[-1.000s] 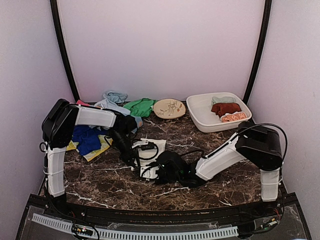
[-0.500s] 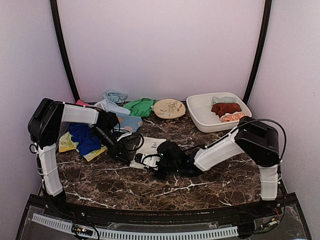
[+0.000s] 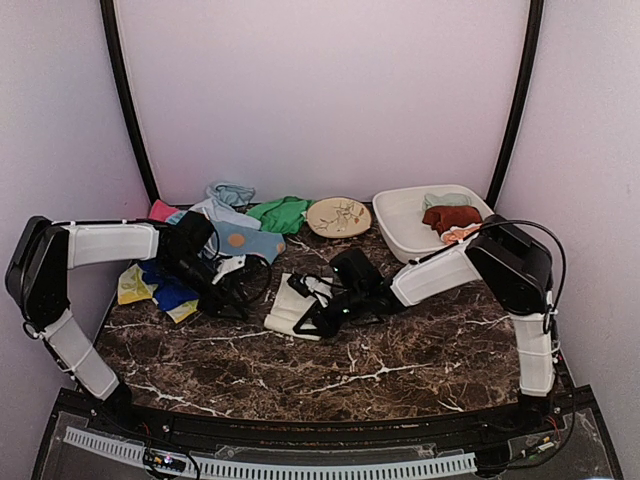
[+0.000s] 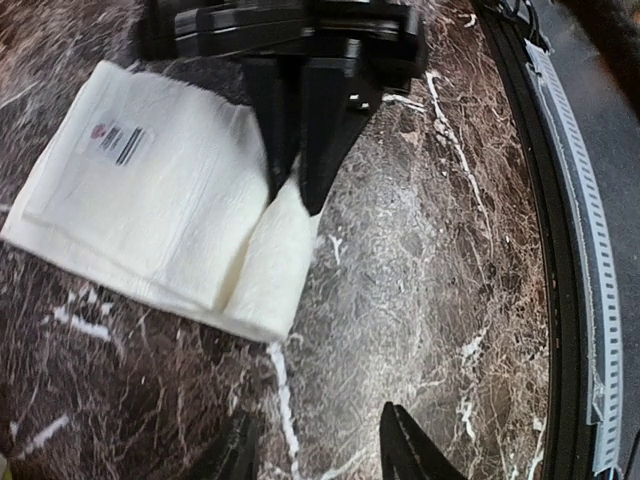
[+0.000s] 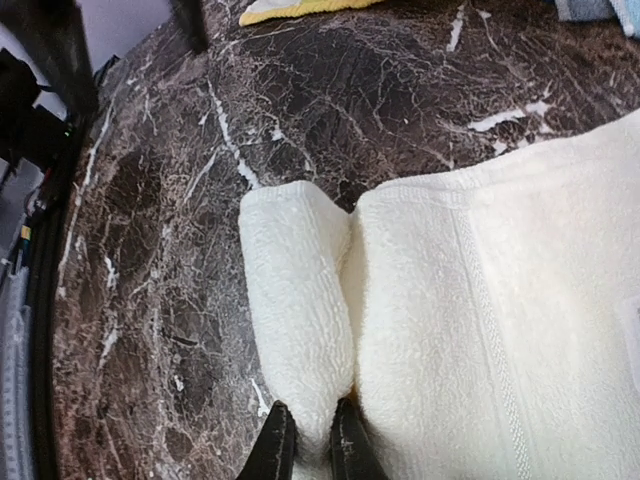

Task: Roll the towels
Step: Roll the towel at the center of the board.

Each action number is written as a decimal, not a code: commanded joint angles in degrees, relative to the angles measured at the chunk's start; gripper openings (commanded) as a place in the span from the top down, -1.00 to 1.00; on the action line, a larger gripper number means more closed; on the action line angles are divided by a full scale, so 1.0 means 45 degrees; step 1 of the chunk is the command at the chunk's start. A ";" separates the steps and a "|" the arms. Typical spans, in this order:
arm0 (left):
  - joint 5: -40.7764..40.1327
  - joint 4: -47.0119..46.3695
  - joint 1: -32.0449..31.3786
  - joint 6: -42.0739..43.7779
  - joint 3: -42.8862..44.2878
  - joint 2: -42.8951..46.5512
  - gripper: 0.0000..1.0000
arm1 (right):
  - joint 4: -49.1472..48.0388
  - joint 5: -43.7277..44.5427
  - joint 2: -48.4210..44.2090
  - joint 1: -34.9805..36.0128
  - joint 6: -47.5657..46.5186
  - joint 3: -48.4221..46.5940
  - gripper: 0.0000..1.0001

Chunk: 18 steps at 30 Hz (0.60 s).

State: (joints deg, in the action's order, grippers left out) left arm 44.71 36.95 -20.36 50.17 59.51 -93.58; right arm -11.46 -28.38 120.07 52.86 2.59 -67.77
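Note:
A white towel (image 3: 292, 308) lies folded on the marble in the middle. Its near edge is turned over into a short roll (image 5: 295, 300) beside the flat part (image 5: 500, 330). My right gripper (image 5: 308, 445) is shut on the end of that roll, and in the top view the right gripper (image 3: 312, 322) sits at the towel's right side. In the left wrist view the towel (image 4: 160, 220) shows a label, and the right fingers (image 4: 310, 170) pinch its rolled edge. My left gripper (image 4: 320, 450) is open over bare marble, apart from the towel; from above the left gripper (image 3: 228, 300) is left of it.
Loose towels are heaped at the back left: light blue with orange dots (image 3: 245, 242), green (image 3: 280, 212), blue (image 3: 165, 290), yellow (image 3: 130, 285). A round patterned plate (image 3: 338, 216) lies at the back. The white tub (image 3: 395, 235) at back right holds rolled towels, one of them dark red (image 3: 450, 215).
My left gripper has let go of the white towel, opened and swung away to the left. The right gripper has closed on the rolled edge and stayed about where it was.

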 commanded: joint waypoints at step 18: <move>-0.4302 -0.3847 -0.3986 0.0857 -0.0153 -0.1527 0.15 | 0.3867 -0.6152 0.3190 -0.1041 0.5255 -0.2879 1.00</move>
State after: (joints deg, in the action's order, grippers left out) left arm 26.50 18.46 -38.04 52.12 58.33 -98.52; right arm 0.27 -54.26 130.96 47.94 22.81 -81.54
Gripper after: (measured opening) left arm 0.424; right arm 0.100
